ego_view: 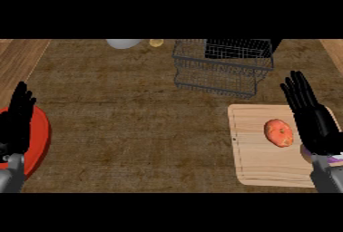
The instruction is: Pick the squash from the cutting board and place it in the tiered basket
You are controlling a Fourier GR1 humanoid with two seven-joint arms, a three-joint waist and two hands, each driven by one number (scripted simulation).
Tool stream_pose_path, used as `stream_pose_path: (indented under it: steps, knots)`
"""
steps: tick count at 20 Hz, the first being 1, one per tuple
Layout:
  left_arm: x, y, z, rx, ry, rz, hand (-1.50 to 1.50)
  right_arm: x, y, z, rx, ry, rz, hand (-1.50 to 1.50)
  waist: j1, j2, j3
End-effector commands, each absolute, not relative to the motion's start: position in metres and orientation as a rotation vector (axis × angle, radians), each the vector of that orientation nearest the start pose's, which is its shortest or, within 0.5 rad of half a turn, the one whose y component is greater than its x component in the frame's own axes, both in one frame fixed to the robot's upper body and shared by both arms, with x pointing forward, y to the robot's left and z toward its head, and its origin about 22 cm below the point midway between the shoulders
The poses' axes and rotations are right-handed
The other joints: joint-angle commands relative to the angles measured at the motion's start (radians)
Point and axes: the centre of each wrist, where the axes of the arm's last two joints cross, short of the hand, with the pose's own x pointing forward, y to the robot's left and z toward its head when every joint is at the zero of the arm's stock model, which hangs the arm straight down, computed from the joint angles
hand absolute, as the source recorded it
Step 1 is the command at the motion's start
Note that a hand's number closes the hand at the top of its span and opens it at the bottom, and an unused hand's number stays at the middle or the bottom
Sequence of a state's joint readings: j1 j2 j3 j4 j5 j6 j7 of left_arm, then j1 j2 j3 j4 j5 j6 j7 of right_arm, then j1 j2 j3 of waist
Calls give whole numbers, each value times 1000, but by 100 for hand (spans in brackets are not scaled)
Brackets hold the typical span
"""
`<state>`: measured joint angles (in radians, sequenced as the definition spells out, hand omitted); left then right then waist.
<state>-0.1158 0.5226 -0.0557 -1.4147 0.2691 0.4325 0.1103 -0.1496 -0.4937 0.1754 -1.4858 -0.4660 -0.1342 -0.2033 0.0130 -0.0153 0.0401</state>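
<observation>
An orange squash lies on the pale wooden cutting board at the right of the counter. The dark wire tiered basket stands behind the board, toward the back. My right hand is open with straight fingers pointing away, just right of the squash and over the board's right edge, not touching the squash. My left hand rests open at the left edge of the view, fingers up.
A red plate lies under the left hand at the counter's left. A white bowl and a small yellow object sit at the back. Lighter wood strips border the counter on both sides.
</observation>
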Motion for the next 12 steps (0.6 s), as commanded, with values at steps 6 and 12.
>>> stream_pose_path:
  steps: [6,12]
  knots:
    - [277,239,33,9,-1614,-235,0,322,-250,43,70,-1631,203,-150,19,34,-42]
    - [259,222,-6,-104,-1551,-231,0,319,-235,-11,86,-1713,113,-150,11,25,-39]
